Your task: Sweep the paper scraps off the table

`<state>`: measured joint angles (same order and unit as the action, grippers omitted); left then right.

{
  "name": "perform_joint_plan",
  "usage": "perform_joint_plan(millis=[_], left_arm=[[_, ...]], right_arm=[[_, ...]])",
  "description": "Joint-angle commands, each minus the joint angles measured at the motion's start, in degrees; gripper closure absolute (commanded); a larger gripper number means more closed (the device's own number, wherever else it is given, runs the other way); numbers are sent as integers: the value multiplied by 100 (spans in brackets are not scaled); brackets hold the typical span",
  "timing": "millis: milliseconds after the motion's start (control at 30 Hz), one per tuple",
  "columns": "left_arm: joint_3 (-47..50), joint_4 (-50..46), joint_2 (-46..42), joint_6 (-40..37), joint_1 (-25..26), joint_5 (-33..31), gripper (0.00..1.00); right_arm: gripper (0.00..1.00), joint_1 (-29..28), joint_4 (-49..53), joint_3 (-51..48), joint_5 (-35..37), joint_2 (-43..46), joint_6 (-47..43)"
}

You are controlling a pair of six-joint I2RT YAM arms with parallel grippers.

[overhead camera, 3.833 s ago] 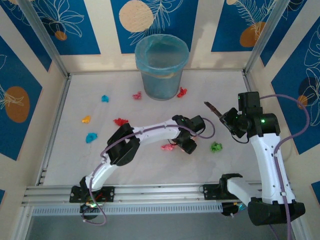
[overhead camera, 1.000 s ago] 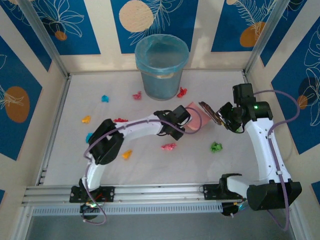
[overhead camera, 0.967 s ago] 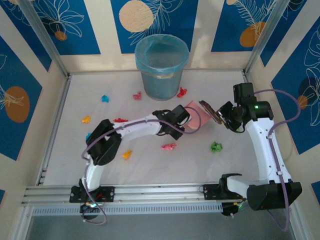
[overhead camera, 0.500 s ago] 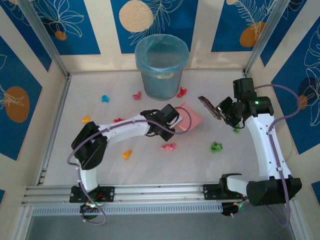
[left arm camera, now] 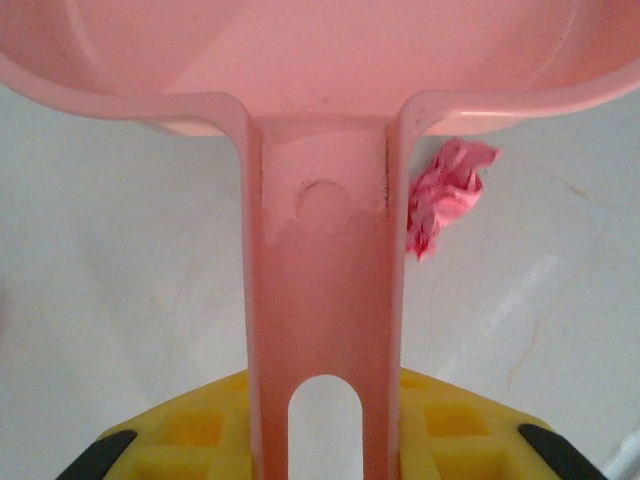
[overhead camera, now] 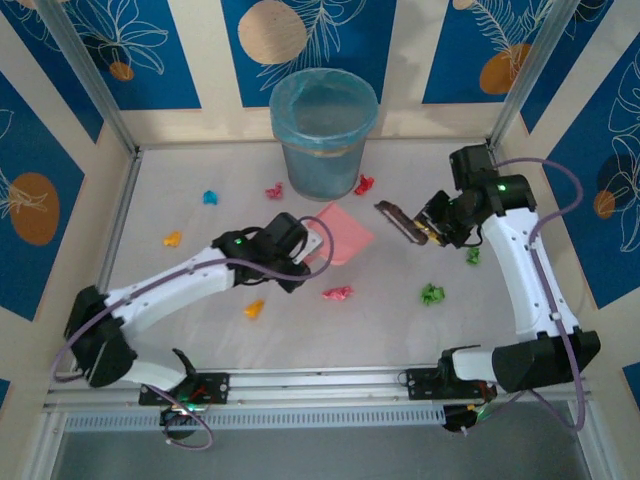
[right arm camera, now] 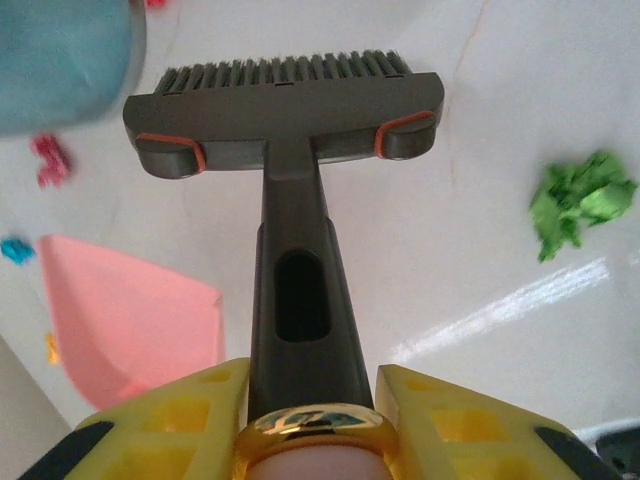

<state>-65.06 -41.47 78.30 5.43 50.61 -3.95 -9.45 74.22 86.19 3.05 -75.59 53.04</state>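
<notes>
Paper scraps (overhead camera: 338,293) are scattered all over the desk (overhead camera: 380,340), so the left hand (overhead camera: 305,245) pinches the pink dustpan (overhead camera: 340,232) by its handle and the right hand (overhead camera: 432,228) clamps the brush (overhead camera: 393,218) nearby, I'm guessing to sweep them in.

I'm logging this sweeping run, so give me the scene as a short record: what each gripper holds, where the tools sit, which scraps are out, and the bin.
left gripper: shut on the pink dustpan handle
right gripper: shut on the dark hand brush handle
dustpan position: mid-table, in front of the bin, no scrap visible in it
brush position: right of the dustpan, apart from it
paper scraps: scattered on the table; pink scrap nearest the dustpan, green scrap to the right
bin: blue-lined, at the far edge
</notes>
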Motion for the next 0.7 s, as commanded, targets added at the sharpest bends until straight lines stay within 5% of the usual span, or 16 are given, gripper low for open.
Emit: perform_joint_plan(millis=[0, 333, 667], left_arm=[[300, -927, -611, 43, -16, -59, 100], [213, -2112, -1615, 959, 116, -292, 100], [207, -2620, -1752, 1577, 116, 82, 100]], right_arm=[[100, -399, 242, 314, -690, -153, -23], [100, -724, 586, 1098, -2413, -502, 21], [100, -651, 427, -77, -4161, -18, 897]])
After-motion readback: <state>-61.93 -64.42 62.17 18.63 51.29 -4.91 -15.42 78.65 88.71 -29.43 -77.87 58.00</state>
